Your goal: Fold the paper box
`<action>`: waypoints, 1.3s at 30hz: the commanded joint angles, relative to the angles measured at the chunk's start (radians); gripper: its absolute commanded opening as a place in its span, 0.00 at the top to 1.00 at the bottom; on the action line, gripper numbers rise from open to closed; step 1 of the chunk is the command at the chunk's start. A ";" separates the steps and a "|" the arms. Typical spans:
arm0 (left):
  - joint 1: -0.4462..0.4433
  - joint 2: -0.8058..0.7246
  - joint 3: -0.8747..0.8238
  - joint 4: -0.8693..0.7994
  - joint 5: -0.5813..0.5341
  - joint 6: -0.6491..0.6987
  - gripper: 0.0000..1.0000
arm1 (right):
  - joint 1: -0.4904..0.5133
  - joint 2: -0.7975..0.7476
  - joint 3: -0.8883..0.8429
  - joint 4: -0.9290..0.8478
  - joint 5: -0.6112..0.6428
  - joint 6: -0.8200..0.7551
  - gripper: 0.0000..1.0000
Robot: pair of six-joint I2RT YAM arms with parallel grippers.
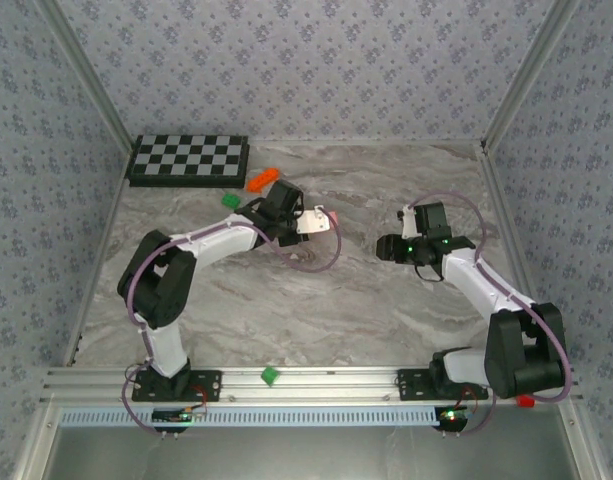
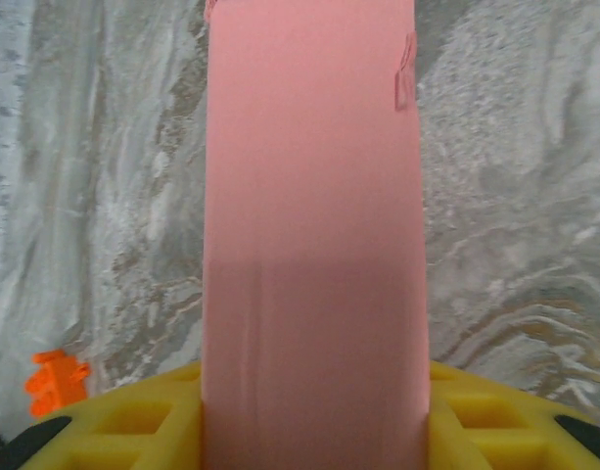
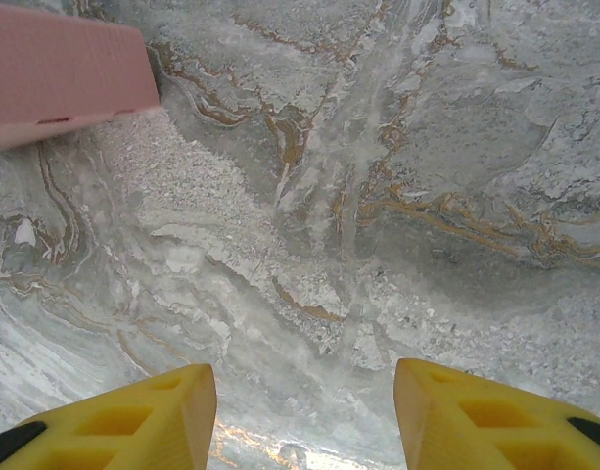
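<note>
The white-and-black left arm point(image 1: 211, 240) reaches forward and inward; the yellow-fingered left tool point(image 2: 314, 421) grips a pink thin-card paper box point(image 2: 314, 196). The right arm point(image 1: 476, 275) folds inward; the right tool point(image 3: 304, 401) has its jaws apart.

- Plain pink all over, the paper box point(image 2: 314, 245).
- Grey-white marble with brown veins, that's the table point(image 1: 386, 300).
- Far left, the checkerboard point(image 1: 189, 158): black and white squares.
- Right of it the orange block point(image 1: 261, 180), then a green block point(image 1: 229, 201).
- Another green one, the near block point(image 1: 270, 376).
- Yellow on the right gripper point(image 3: 301, 377).
- Blue-grey floral walls point(image 1: 316, 60).
</note>
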 commanded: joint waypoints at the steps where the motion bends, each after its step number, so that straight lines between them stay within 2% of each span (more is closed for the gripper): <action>1: -0.020 -0.028 -0.042 0.147 -0.125 0.046 0.56 | -0.008 0.007 -0.011 0.002 -0.007 0.010 0.47; 11: -0.062 0.036 -0.132 0.366 -0.277 0.108 0.53 | -0.016 0.007 -0.022 0.007 -0.014 0.014 0.47; 24: -0.094 0.073 -0.218 0.539 -0.343 0.135 0.48 | -0.032 0.009 -0.043 0.016 -0.026 0.021 0.48; 31: -0.098 0.081 -0.222 0.543 -0.343 0.137 0.41 | -0.037 0.019 -0.045 0.021 -0.028 0.020 0.48; 39: -0.099 0.078 -0.224 0.544 -0.325 0.134 0.25 | -0.043 0.023 -0.051 0.025 -0.028 0.021 0.48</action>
